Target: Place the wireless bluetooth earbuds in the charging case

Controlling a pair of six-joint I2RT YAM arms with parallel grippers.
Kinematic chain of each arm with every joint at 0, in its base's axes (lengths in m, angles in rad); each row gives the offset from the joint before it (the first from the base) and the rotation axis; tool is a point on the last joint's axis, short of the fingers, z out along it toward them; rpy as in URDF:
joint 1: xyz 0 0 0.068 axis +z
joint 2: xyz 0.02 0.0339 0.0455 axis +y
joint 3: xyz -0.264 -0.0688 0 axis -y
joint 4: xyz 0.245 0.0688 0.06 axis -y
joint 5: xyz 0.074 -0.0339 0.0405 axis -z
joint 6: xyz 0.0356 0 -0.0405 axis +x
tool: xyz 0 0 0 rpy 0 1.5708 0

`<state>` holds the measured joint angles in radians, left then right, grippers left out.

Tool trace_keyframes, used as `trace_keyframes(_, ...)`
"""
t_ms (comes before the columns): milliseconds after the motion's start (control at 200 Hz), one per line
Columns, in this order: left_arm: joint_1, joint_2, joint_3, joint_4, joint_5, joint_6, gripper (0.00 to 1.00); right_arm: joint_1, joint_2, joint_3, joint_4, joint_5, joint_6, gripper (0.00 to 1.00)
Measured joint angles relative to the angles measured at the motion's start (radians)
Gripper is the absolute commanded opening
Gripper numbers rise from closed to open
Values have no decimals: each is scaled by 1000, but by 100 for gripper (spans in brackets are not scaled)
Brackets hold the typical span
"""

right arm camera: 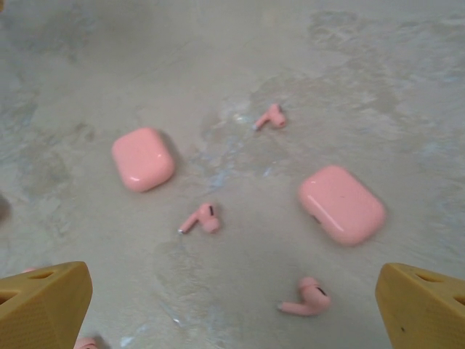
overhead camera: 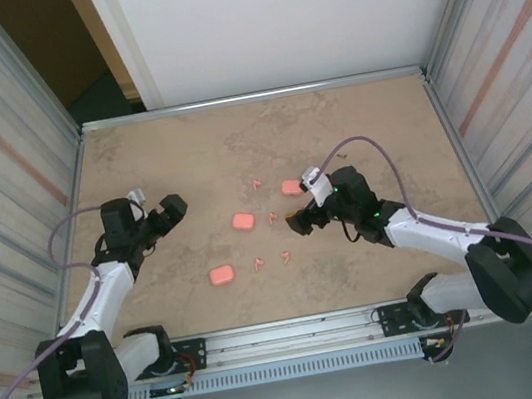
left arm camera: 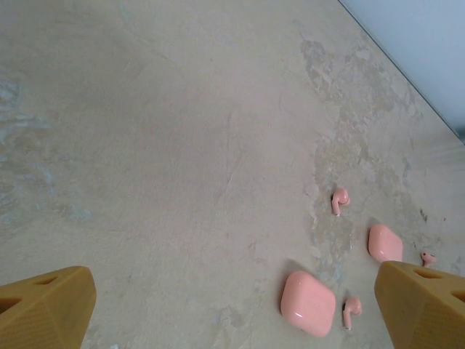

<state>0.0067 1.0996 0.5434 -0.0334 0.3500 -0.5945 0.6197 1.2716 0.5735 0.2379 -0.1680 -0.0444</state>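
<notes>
Three shut pink charging cases lie mid-table: one at the back right (overhead camera: 291,187), one in the middle (overhead camera: 242,221), one nearer the front (overhead camera: 221,275). Small pink earbuds lie loose around them (overhead camera: 256,184) (overhead camera: 272,218) (overhead camera: 258,263) (overhead camera: 285,256). My left gripper (overhead camera: 173,208) hovers open to the left of them, nothing between its fingers (left arm camera: 43,309); a case (left arm camera: 308,302) and an earbud (left arm camera: 352,310) lie to its right. My right gripper (overhead camera: 302,220) is open just right of the middle case. Below it lie two cases (right arm camera: 143,158) (right arm camera: 341,203) and earbuds (right arm camera: 201,218) (right arm camera: 307,298) (right arm camera: 271,118).
The tan stone-patterned table (overhead camera: 385,120) is bounded by a metal rail at the back and ribbed walls on both sides. Bare tabletop stretches behind and to both sides of the pink cluster. Purple cables loop from each arm.
</notes>
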Motion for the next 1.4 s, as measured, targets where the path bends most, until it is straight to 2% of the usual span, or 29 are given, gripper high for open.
trace_keyframes(226,0,2,0,-1,10,-10,99,83,163,109,-1,10,-24,100)
trace_keyframes(301,0,2,0,-1,11,-9,99,102,216,154,-8,5,-37,97)
trace_keyframes(682,0,1,0,-23,17,-5,99,150,441,381,-124,-50,-108,96)
trace_keyframes(1158,0,1,0,-24,16,-4,99,200,624,583,-301,-56,-234,95)
trace_keyframes(1398,0,1,0,-32,16,-4,99,206,684,642,-358,-45,-264,89)
